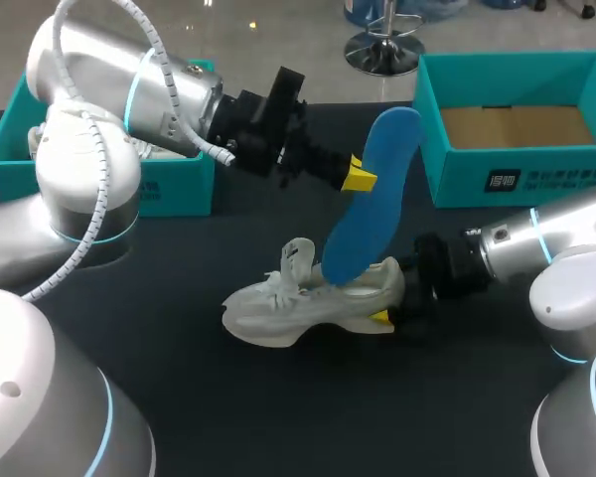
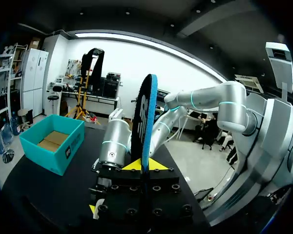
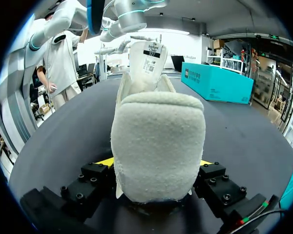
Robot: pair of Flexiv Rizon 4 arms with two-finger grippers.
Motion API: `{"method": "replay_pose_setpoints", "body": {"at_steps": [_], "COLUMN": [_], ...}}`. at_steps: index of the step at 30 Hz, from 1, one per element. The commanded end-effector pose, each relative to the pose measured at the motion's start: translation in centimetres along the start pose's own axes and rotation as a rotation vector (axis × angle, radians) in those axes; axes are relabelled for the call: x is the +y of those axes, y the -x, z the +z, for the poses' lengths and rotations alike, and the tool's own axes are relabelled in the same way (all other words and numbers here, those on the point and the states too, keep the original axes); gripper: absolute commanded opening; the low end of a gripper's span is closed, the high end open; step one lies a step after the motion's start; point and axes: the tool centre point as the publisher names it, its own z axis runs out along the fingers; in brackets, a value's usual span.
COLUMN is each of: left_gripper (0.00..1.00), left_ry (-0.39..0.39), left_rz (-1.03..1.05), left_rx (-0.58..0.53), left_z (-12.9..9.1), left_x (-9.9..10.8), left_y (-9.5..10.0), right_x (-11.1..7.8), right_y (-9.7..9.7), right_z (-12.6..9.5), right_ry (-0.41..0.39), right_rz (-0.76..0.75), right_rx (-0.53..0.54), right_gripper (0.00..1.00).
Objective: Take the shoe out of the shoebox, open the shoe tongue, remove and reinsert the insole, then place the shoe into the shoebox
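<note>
The left gripper (image 1: pixel 359 179) is clenching the blue insole (image 1: pixel 377 189) by its side edge near the middle and holding it tilted in the air above the white sneaker (image 1: pixel 298 303). The insole's lower end is dipping toward the sneaker's collar, though whether it is touching there cannot be told. In the left wrist view the insole (image 2: pixel 146 117) is standing edge-on with both yellow tips of the left gripper (image 2: pixel 145 165) pressing on it.

The sneaker is resting on its sole on the dark table (image 1: pixel 179 378). The right gripper (image 1: pixel 385 316) is grasping its heel, and in the right wrist view the padded heel (image 3: pixel 156 141) is filling the gap between the fingers. The tongue (image 3: pixel 149 61) is standing upright.

The open teal shoebox (image 1: pixel 517 179) is sitting well apart from the sneaker, beyond its heel end. A second teal box (image 1: pixel 174 189) is sitting beyond its toe end.
</note>
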Motion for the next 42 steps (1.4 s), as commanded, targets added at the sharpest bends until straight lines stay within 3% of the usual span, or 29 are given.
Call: {"method": "replay_pose_setpoints", "body": {"at_steps": [1, 20, 30, 42], "left_gripper": [0.0, 0.0, 0.0, 0.0], "left_ry": [-0.06, -0.196, -0.313, -0.331], "left_rz": [-0.044, -0.338, -0.438, -0.517], "left_rx": [-0.029, 0.013, 0.071, 0.193], "left_z": [-1.3, -6.3, -6.7, -6.7], "left_x": [0.6, -3.9, -6.2, -8.9], "left_y": [-1.9, -7.2, -8.6, -11.2], "right_x": [0.0, 0.0, 0.0, 0.0], "right_y": [0.0, 0.0, 0.0, 0.0], "right_z": [0.2, 0.2, 0.2, 0.2], "right_ry": [-0.004, -0.004, -0.004, -0.004], "right_rz": [0.0, 0.0, 0.0, 0.0], "right_rx": [-0.002, -0.002, -0.002, -0.002], "right_gripper": [0.0, 0.0, 0.0, 0.0]}}
